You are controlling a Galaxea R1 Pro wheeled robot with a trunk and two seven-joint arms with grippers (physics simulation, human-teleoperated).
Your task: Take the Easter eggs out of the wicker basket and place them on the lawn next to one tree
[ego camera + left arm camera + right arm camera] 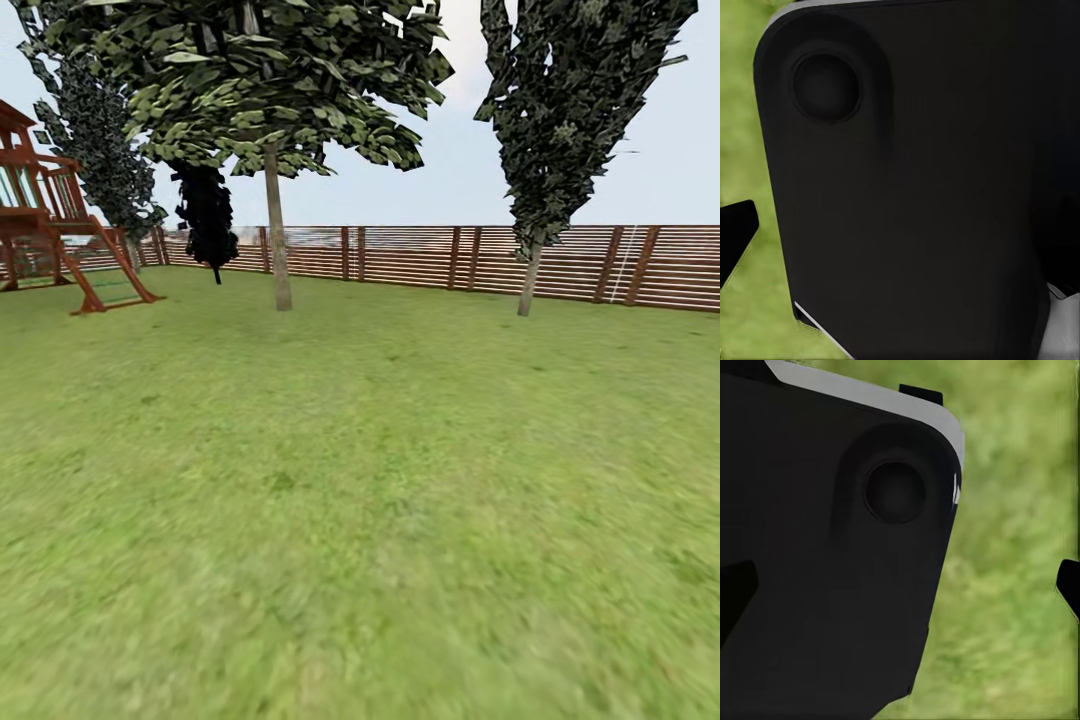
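While I'm looking out from the head cam, I've got the lawn (360, 500) spread wide and flat in front of me, mottled green, running back to a brown slat fence (430, 255) that closes off the garden. One tree (277, 235) w/ a straight pale trunk and a broad light-green canopy stands left of centre, near the fence. A 2nd, darker and narrower tree (545, 150) w/ a thin pale trunk is off to the right, well apart from the first. Near-black cone tree (207, 215) sits just left of the pale trunk, further back by the fence. Red wooden play frame (60, 225) w/ slanted legs is at far left on the grass.

Left wrist cam: a big dark rounded robot panel (922, 187) w/ a circular recess blocks most of it, grass at the edge. One dark fingertip (736, 232) pokes in; can't tell how the left fingers are set.

Right wrist cam: similar dark panel (825, 570), blurred grass beside it, dark finger tip (1069, 585) at the edge. Can't tell the finger state there either.
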